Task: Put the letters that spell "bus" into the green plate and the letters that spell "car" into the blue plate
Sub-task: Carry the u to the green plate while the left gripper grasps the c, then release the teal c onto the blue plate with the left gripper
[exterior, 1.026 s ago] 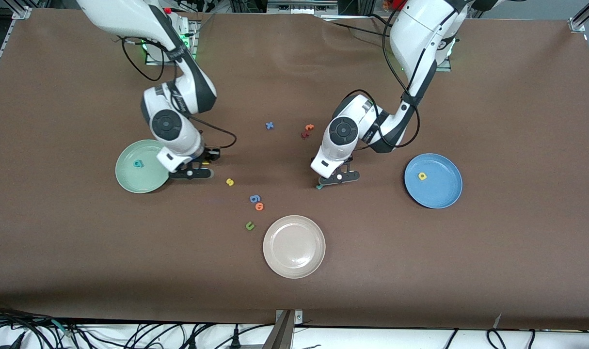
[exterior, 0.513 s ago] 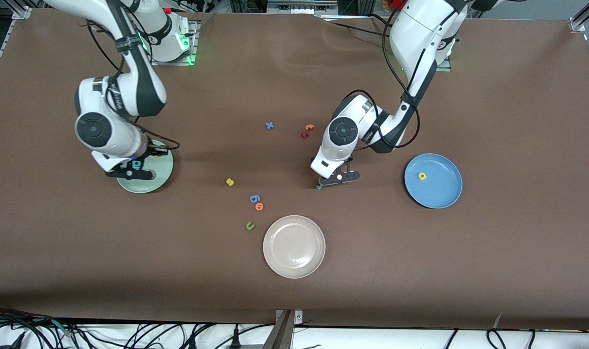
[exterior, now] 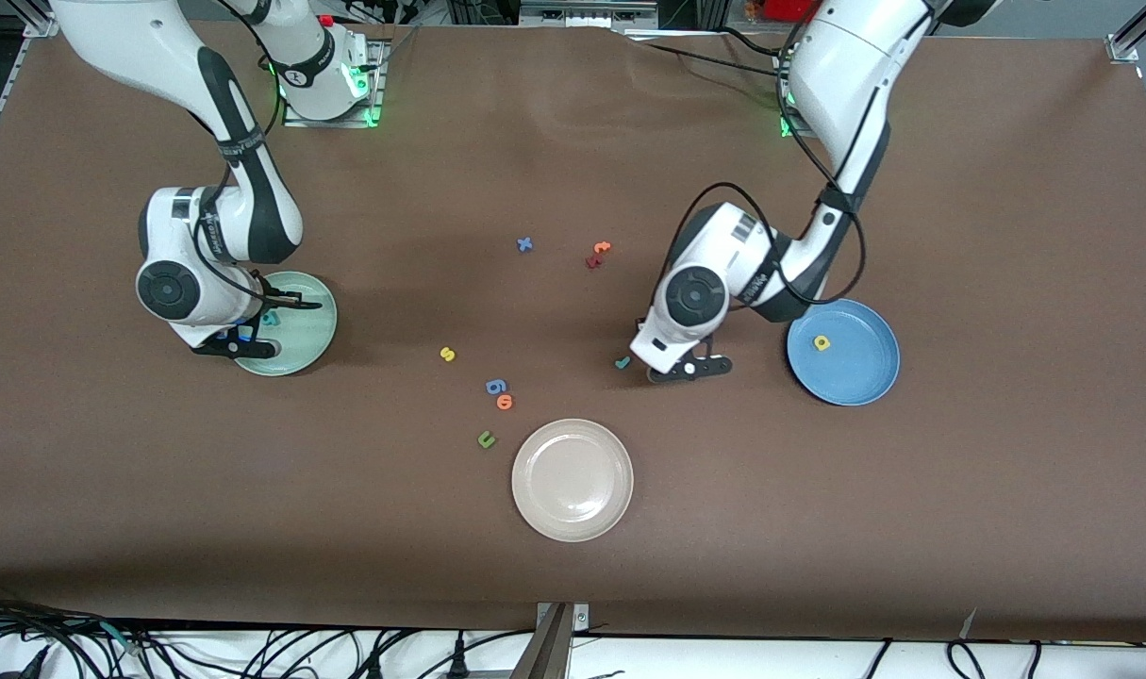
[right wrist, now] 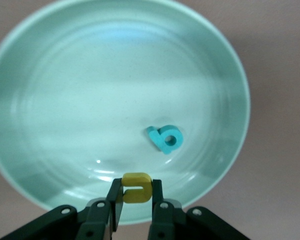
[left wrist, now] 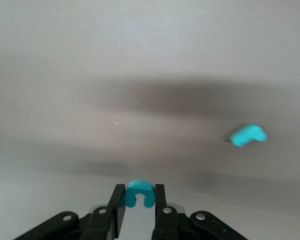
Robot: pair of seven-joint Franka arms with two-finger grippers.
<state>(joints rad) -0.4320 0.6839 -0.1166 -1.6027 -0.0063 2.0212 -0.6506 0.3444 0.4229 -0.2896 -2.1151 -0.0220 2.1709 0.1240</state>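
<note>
Over the green plate (exterior: 306,325) (right wrist: 65,100), at its edge farther from the front camera, my right gripper (exterior: 238,345) (right wrist: 136,186) is shut on the yellow "u" (right wrist: 136,189). The teal "b" (exterior: 269,319) (right wrist: 165,139) lies in that plate. My left gripper (exterior: 690,368) (left wrist: 139,189) is shut on the teal "c" (left wrist: 139,192), just above the table between the teal "r" (exterior: 622,362) (left wrist: 247,135) and the blue plate (exterior: 860,374). The yellow "a" (exterior: 822,342) lies in the blue plate. On the table mid-way between the plates lies the yellow "s" (exterior: 447,355).
A beige plate (exterior: 573,479) sits nearer the front camera. Beside it lie a blue "g" (exterior: 496,386), an orange "o" (exterior: 505,402) and a green "u" (exterior: 486,438). A blue "x" (exterior: 524,244), an orange "t" (exterior: 601,248) and a dark red letter (exterior: 592,261) lie farther back.
My right gripper has carried the yellow "u" from beside the green plate to over it. My left gripper has moved from the teal "r" toward the blue plate, holding the "c".
</note>
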